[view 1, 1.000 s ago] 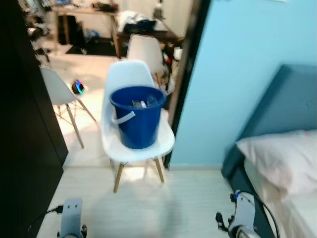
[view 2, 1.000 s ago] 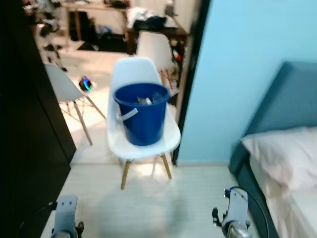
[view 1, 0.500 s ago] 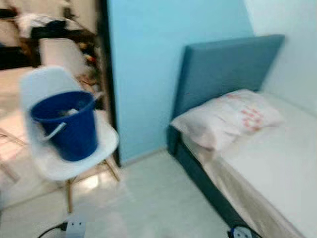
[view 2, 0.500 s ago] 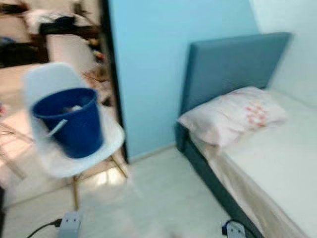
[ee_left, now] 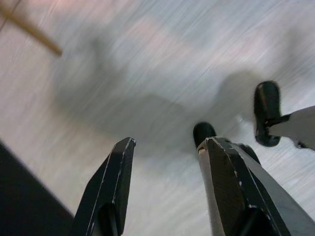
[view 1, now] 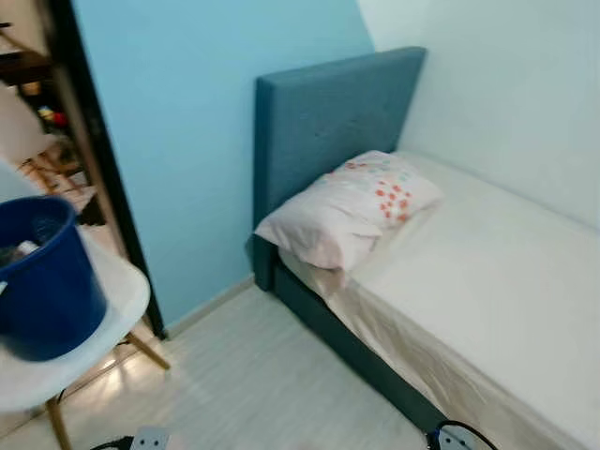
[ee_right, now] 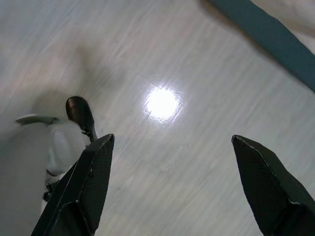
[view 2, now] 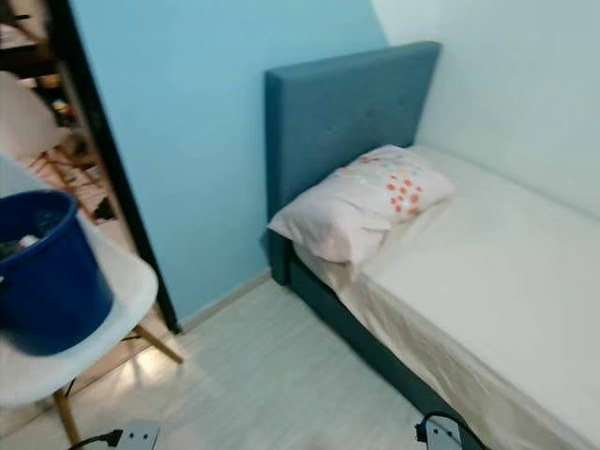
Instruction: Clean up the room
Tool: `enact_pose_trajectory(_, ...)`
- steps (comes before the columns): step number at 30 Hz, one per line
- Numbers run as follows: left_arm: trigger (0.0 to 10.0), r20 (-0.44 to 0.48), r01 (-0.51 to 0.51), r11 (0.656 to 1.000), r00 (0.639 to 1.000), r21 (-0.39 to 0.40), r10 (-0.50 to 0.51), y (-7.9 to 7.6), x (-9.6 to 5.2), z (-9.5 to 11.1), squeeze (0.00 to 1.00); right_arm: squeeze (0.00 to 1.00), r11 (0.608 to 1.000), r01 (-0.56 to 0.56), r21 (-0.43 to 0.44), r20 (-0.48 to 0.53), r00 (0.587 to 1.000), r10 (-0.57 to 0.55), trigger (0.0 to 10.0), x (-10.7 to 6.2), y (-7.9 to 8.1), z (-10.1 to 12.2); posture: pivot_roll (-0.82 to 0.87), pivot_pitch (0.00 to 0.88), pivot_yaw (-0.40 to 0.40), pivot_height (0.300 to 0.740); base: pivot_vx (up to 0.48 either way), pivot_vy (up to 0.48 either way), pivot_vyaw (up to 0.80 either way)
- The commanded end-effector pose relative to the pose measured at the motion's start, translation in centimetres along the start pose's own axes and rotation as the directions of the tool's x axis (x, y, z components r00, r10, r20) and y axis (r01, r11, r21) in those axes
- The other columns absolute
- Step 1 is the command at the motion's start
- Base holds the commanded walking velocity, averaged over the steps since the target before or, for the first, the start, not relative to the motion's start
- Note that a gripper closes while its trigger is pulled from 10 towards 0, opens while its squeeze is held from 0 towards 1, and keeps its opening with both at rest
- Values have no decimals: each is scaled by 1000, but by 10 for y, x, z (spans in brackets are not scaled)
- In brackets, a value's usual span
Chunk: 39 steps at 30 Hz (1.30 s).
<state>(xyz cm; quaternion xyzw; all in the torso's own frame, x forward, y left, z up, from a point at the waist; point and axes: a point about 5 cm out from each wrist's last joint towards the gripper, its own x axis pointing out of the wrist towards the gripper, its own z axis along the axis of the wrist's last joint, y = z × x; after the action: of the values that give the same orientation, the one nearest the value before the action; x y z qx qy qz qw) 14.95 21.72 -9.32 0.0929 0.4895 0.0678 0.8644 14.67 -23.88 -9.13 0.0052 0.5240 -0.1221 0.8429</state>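
The left gripper [ee_left: 165,189] hung over the pale floor [view 1: 272,384], fingers apart, holding nothing. The right gripper [ee_right: 182,187] hung likewise, spread wider. Head views added a blue bucket [view 1: 42,281] on a white chair [view 1: 112,309], beside a bed [view 1: 487,300] with a pillow [view 1: 352,206].

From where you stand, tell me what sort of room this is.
A bedroom, most likely: a bed with a blue padded headboard and a floral pillow stands against light blue walls, beside a doorway.
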Motion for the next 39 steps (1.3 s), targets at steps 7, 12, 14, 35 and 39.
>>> enact_pose_trajectory(7, 10000, -27, 21, 999, 999, -35, -22, -4, -1, -7, 0, 0, 1000, 12, -14, 4, 1000, -12, 10000, 0, -4, 4, -3, 0, -76, 740, 0, 0, -766)
enact_pose_trajectory(12, 10000, -34, 10, 999, 999, -36, -11, -2, -1, -8, 0, 0, 1000, 18, -2, -4, 1000, -18, 10000, 0, -5, 1, 1, 0, -75, 740, 0, 0, -768)
enact_pose_trajectory(14, 10000, -34, 3, 999, 999, -47, -5, 0, -1, -8, 0, 0, 1000, 21, 2, -6, 1000, -21, 10000, 0, -6, 0, 3, 0, -78, 740, 0, 0, -769)
enact_pose_trajectory(35, 10000, -52, -15, 1000, 999, 6, 15, 8, 1, -3, 0, 0, 998, -31, -46, 61, 998, 34, 10000, 1, 4, 18, -3, 0, -77, 740, 0, -127, -400)
enact_pose_trajectory(39, 10000, -53, -10, 1000, 999, 14, 10, 8, 1, -3, 0, 0, 997, -36, -71, 82, 996, 42, 10000, 1, 5, 28, 1, 0, -78, 740, 0, -437, 0)
